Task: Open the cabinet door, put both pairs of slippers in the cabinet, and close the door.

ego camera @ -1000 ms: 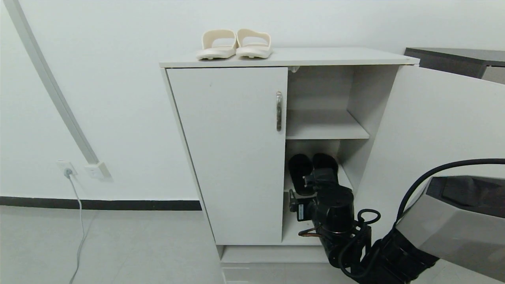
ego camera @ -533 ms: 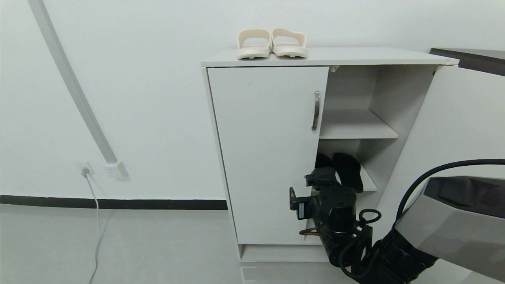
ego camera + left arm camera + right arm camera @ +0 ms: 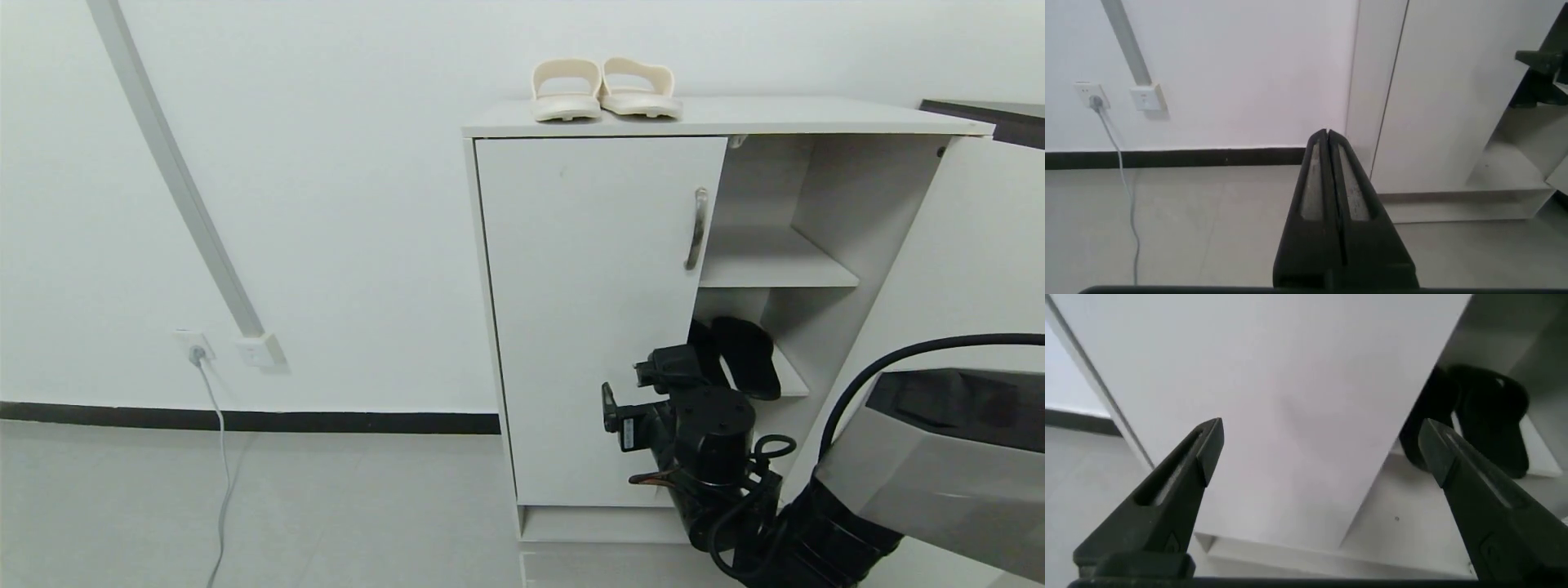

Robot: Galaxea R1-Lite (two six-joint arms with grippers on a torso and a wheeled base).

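The white two-door cabinet (image 3: 596,310) has its right door (image 3: 971,269) open. The black slipper pair (image 3: 747,359) lies in its middle compartment, the cream slipper pair (image 3: 633,102) on its top. The right jaws stand apart before its closed door (image 3: 1290,400); the left jaws are together.

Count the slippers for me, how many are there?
4. A cream pair sits on top of the cabinet. A black pair lies on the lower shelf inside, one partly hidden behind the closed door.
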